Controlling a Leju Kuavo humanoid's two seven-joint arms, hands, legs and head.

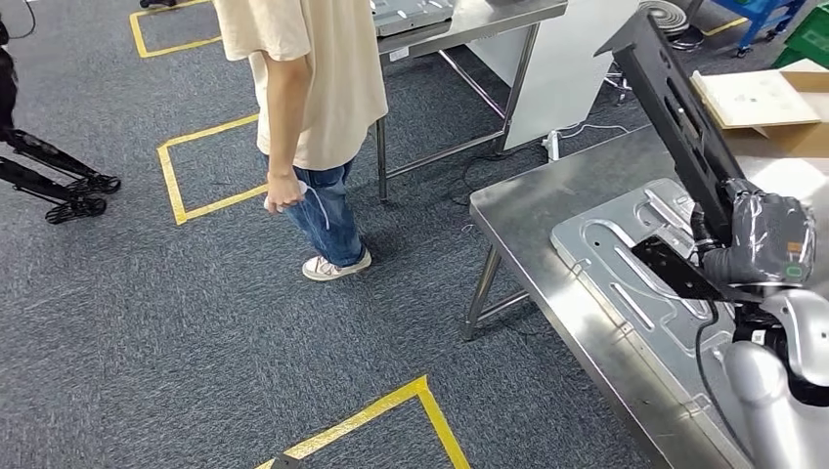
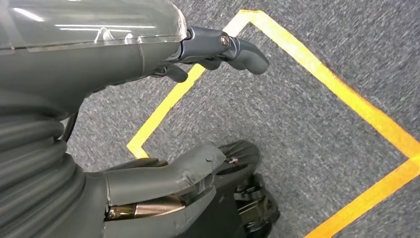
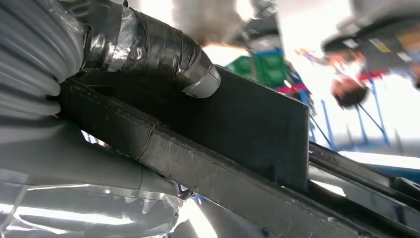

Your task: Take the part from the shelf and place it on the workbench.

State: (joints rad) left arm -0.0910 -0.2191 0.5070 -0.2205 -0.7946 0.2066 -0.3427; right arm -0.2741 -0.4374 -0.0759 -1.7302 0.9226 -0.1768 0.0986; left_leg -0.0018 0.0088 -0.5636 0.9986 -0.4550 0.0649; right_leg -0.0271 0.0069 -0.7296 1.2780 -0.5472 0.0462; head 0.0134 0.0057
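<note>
My right hand (image 1: 764, 239) grips a long black part (image 1: 675, 107) and holds it tilted above the steel workbench (image 1: 547, 210) at the right. In the right wrist view the taped thumb (image 3: 163, 54) presses on the flat black face of the part (image 3: 247, 129). Under the part, a grey stamped metal panel (image 1: 626, 264) lies on the bench. My left hand (image 2: 218, 47) hangs over the grey carpet, fingers apart, holding nothing.
A person in a beige shirt and jeans (image 1: 313, 107) stands on the carpet left of the bench. A second steel table (image 1: 469, 29) stands behind. Cardboard box (image 1: 772, 103) at the far right. Yellow tape lines (image 1: 391, 405) mark the floor.
</note>
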